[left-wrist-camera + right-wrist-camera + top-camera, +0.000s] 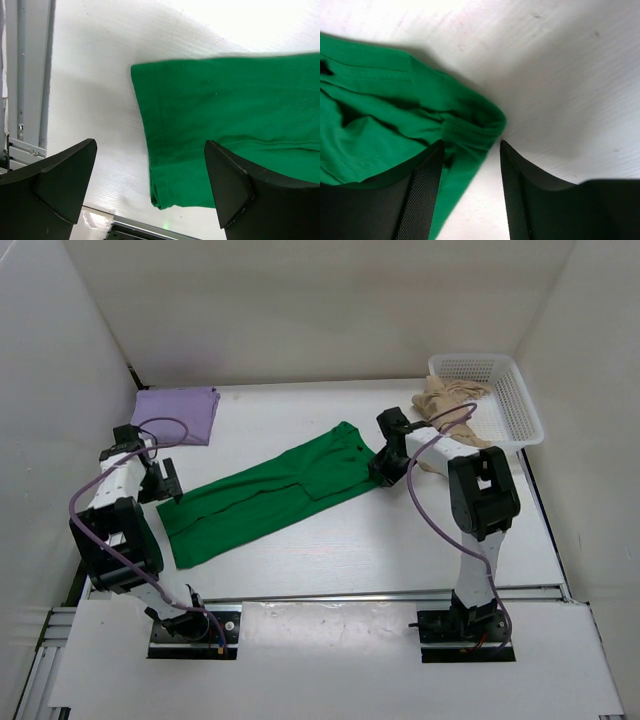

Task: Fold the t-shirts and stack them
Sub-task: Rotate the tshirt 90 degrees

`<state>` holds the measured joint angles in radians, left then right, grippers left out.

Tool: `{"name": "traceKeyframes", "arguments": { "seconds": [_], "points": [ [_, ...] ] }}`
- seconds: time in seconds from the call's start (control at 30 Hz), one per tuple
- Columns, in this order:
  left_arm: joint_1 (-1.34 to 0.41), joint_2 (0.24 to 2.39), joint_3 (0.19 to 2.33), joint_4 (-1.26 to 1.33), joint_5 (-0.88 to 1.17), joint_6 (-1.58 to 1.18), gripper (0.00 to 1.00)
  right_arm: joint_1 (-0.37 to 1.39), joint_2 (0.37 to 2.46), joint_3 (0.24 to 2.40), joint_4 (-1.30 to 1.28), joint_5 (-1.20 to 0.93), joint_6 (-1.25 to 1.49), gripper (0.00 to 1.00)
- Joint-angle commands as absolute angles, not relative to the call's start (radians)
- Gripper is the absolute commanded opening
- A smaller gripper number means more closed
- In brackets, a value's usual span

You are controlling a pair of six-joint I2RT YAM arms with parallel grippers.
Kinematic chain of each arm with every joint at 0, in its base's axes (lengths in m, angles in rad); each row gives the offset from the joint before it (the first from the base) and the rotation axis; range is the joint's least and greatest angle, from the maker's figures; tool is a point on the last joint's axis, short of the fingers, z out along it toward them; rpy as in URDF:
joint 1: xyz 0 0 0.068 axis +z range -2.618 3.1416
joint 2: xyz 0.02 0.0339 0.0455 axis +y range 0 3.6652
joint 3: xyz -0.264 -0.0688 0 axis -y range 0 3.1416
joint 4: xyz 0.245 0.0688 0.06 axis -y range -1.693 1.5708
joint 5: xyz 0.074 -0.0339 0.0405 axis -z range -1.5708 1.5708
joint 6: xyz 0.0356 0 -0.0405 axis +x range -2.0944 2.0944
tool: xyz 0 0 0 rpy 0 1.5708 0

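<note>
Green shirt (pixel 270 490) is lying folded into a long strip across the middle of the table (pixel 400 540), running from near-left to far-right.

Left gripper (pixel 165 483) is positioned at the strip's near-left end. In the left wrist view the strip's end edge is showing in the gap between the two fingers (pixel 60 180). The rest of the cloth is running off to the right, past the other finger. The jaws are spread wide and nothing is being gripped. The cloth is not being touched.

Right gripper (pixel 383 468) is positioned at the strip's far-right end. In the right wrist view a bunched, ribbed edge of the shirt is sitting at the mouth of the gap, partly tucked under one finger (pixel 422 195). The jaws are parted about halfway and bare table is showing between them. No clamp on the cloth is being seen, only straddling.

Purple shirt (pixel 178 412) is lying folded flat at the far left, beyond the left gripper and apart from it. Beige shirt (pixel 450 400) is bunched at the far right, draped against the left rim of the white basket (pixel 515 405), just beyond the right arm.
</note>
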<state>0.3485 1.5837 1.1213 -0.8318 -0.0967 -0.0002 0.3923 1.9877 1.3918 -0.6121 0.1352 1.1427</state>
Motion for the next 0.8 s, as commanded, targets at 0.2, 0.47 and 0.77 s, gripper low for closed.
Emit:
{"name": "traceKeyframes", "arguments": {
  "seconds": [0.2,0.47,0.77],
  "points": [
    [0.356,1.48,1.106,-0.844,-0.095,0.0,1.0,0.382,2.236,1.633,-0.62,0.106,1.151,0.02],
    [0.345,1.499,1.088,-0.893,-0.055,0.0,1.0,0.318,2.565,2.249,-0.496,0.115,1.241,0.06],
    [0.227,1.597,1.089,-0.919,0.021,0.0,1.0,0.285,2.649,2.381,-0.143,-0.029,1.383,0.55]
  ]
}}
